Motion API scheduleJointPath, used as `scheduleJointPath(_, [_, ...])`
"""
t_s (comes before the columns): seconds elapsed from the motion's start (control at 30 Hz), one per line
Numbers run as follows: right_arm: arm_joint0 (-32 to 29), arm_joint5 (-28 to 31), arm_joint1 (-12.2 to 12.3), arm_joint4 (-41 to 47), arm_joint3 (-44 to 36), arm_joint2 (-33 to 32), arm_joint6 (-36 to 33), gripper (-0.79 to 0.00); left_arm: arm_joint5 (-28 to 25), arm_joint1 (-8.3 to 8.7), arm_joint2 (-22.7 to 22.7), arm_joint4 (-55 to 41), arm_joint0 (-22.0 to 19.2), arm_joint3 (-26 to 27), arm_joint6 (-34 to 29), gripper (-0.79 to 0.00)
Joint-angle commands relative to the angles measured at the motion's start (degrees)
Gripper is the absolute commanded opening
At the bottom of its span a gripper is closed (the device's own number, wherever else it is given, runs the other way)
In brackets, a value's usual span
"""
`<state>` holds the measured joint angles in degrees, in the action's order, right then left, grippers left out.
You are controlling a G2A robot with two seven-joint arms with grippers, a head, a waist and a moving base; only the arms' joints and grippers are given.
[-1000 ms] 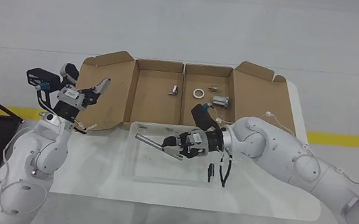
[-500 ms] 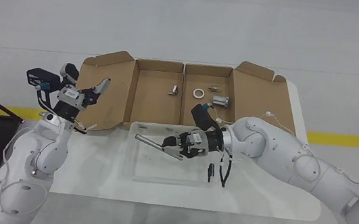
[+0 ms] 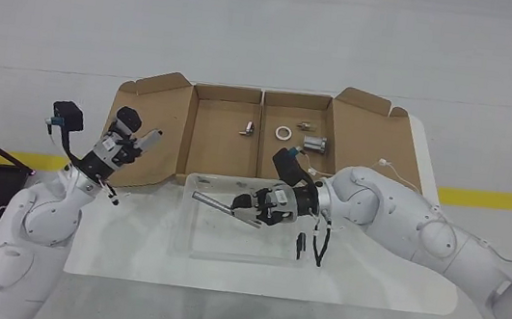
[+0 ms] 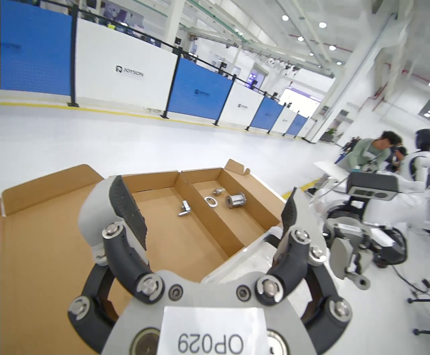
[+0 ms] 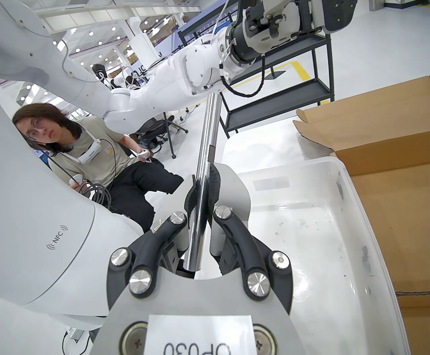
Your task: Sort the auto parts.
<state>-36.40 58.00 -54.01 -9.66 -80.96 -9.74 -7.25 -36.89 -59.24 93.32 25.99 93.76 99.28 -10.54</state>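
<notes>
1. Locate the white table (image 3: 396, 275); everything below stands on or over it.
2. Find the brown cardboard box (image 3: 218, 150) along the table's far side. It has two compartments and its flaps are open.
3. Note the clear plastic bin (image 3: 225, 243) just in front of the box.
4. Check the right gripper (image 5: 201, 188) over the bin. Its jaws are clamped on a polished chrome rod (image 5: 210, 127), which lies roughly level and points toward the left arm.
5. Check the left gripper (image 4: 205, 188) at the box's left flap. Its jaws are spread wide and hold nothing.
6. In the right compartment, find a silver metal cylinder (image 4: 236, 200), a pale ring (image 4: 211, 201) and a small bolt (image 4: 217, 192).
7. In the left compartment, find a small metal bracket (image 4: 184, 208).
</notes>
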Motion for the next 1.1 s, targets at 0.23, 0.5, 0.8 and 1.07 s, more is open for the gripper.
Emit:
scheduleJointPath(0.23, [0.0, 0.0, 0.0, 0.0, 0.0, 0.0, 0.0, -0.785, -1.8, 0.24, -0.7, -3.4, -1.6, -0.5, -5.0, 0.0])
scheduleJointPath(0.5, [-1.4, 0.0, 0.2, 5.9, -0.1, -3.4, -0.4, -0.785, -1.8, 0.24, -0.7, -3.4, -1.6, -0.5, -5.0, 0.0])
scheduleJointPath(0.8, [-2.1, 0.0, 0.1, 21.2, 0.6, -5.3, -8.7, -0.785, -1.8, 0.24, -0.7, -3.4, -1.6, -0.5, -5.0, 0.0])
scheduleJointPath(1.07, [-1.7, 0.0, -1.0, 51.3, 5.6, -7.8, -30.8, -0.785, -1.8, 0.24, -0.7, -3.4, -1.6, -0.5, -5.0, 0.0])
